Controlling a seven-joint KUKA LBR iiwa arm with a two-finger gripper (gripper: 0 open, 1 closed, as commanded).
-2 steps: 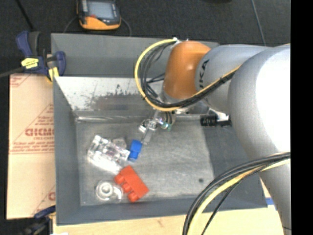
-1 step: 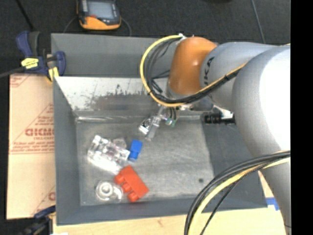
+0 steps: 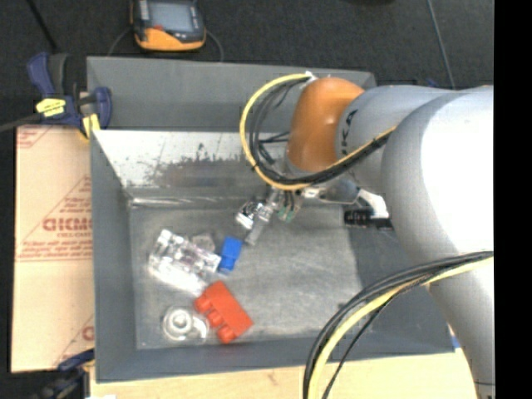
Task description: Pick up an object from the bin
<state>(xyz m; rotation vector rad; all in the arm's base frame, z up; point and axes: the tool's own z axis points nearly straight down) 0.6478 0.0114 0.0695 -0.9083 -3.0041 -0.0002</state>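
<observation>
Gripper (image 3: pixel 253 219) over scuffed bin floor (image 3: pixel 307 274), seemingly beside blue block (image 3: pixel 229 253)

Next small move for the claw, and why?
Probably a short shift down-left in the view, to bring the claw over the small blue block. That block is the nearest thing, lying just past the claw, which is not over it yet. The clear plastic piece crowds its left side, so I would centre carefully before closing in.
</observation>
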